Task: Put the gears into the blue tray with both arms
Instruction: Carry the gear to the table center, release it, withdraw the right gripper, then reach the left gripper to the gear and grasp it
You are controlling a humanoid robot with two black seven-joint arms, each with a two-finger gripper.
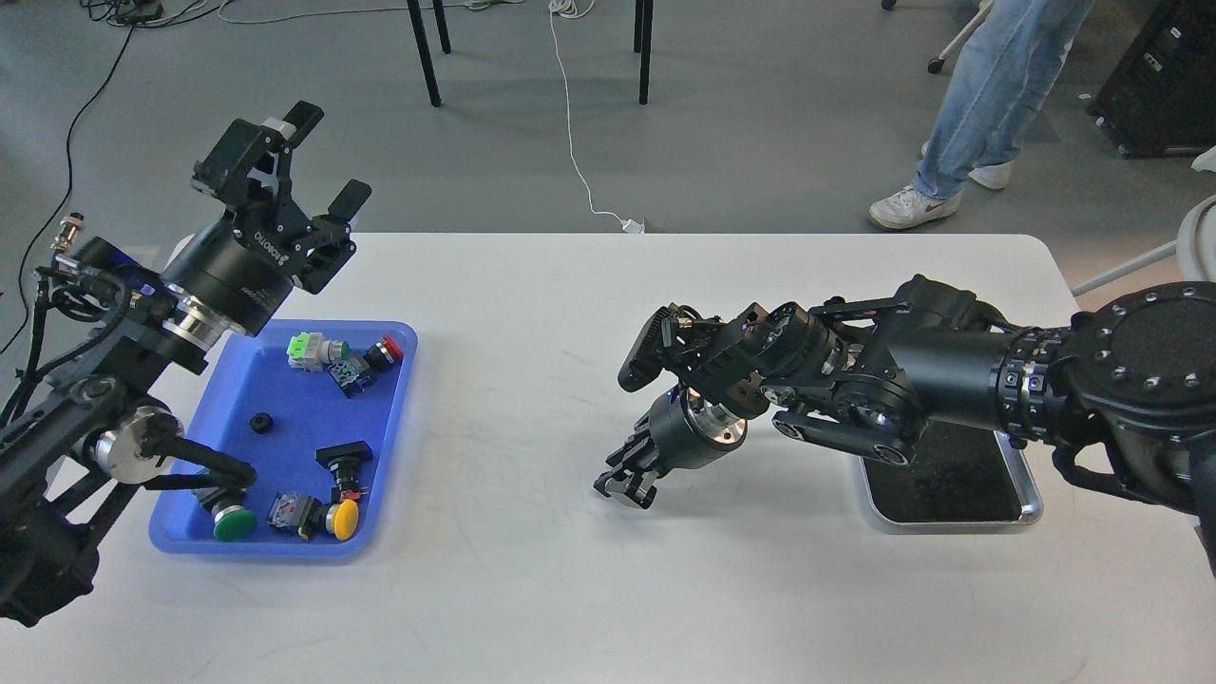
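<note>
The blue tray (294,404) lies on the left side of the white table. One gear (258,423), a small black toothed disc, rests on its floor near the middle. My left gripper (328,157) is raised above the tray's far left corner, open and empty. My right gripper (627,489) hangs low over the middle of the table, pointing down and left, well apart from the blue tray. Its fingers are dark and close together, and I cannot tell them apart or see anything between them.
Several coloured push-button switches (342,359) lie in the blue tray at its far and near ends. A silver-rimmed metal tray (1034,508) sits at the right, partly under my right arm. A person's legs (988,85) stand beyond the table.
</note>
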